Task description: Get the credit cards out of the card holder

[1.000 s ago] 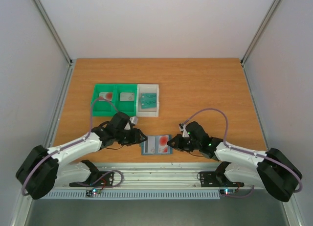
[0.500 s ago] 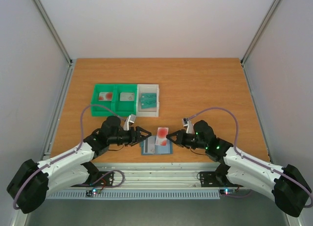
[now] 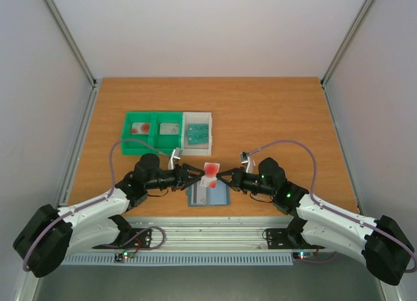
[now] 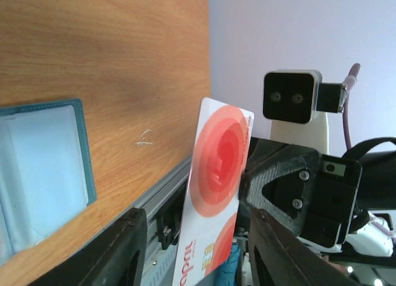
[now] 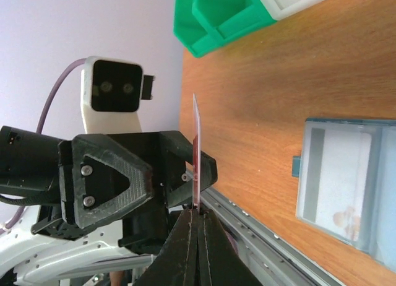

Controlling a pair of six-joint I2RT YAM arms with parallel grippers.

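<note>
A pale credit card with a red round mark (image 3: 210, 171) stands upright in the air above the card holder (image 3: 210, 196), which lies open and flat near the table's front edge. My right gripper (image 3: 221, 176) is shut on the card's edge; in its wrist view the card (image 5: 196, 143) rises edge-on from the pinched tips (image 5: 197, 215). My left gripper (image 3: 196, 175) is open, with one finger on each side of the card (image 4: 219, 168) and gaps showing. The holder's blue-grey inside (image 4: 37, 174) shows a card still in a slot (image 5: 337, 174).
A green tray (image 3: 154, 140) and a white tray (image 3: 198, 148) stand behind the arms on the left. They hold a red-marked card (image 3: 138, 128), a grey card (image 3: 169, 128) and two teal cards (image 3: 197, 133). A metal rail (image 3: 215, 226) runs along the table's front.
The right gripper has lifted the red-marked card out of the holder and carried it up and left. The left gripper has swung right until its fingers straddle the card.
</note>
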